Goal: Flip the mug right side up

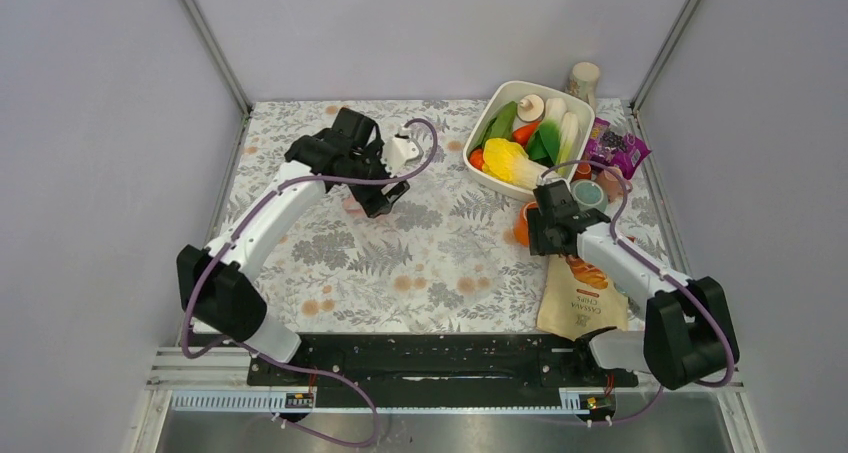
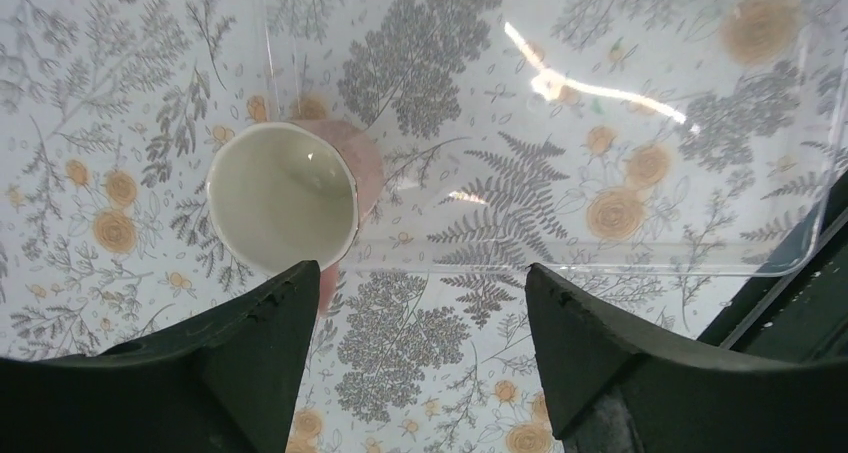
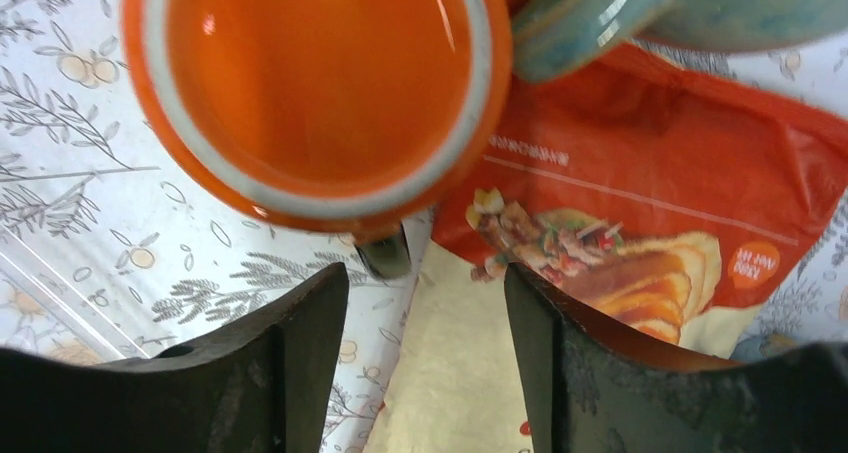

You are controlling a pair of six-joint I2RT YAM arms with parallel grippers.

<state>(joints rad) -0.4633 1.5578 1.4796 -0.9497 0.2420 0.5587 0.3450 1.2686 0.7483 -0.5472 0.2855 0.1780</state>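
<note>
Pink mug: on the table left of centre, cream inside turned up towards the wrist camera, rim whole and round, pink wall showing on its right.
Left hand: fingers spread wide and holding nothing; it hangs above the pink mug, which lies just past the left fingertip rather than between the two.
Clear plastic tray: see-through, flat on the fern-print table; the pink mug sits at its corner, and I cannot tell whether it stands in the tray or just beside it.
White dish: far right of centre, heaped with toy vegetables.
Orange mug: right of centre, upside down, glossy orange base with a pale foot ring; a dark part under the ring points at the gap of the hand.
Right hand: fingers apart, nothing between them, close over the near side of the orange mug.
Teal mug: just beside the orange mug, on the far right.
Snack bag: flat under the right hand, orange and tan, next to both mugs.
Task mug: the pink mug shows its mouth upward, the orange one is upside down; which is meant I cannot tell.
</note>
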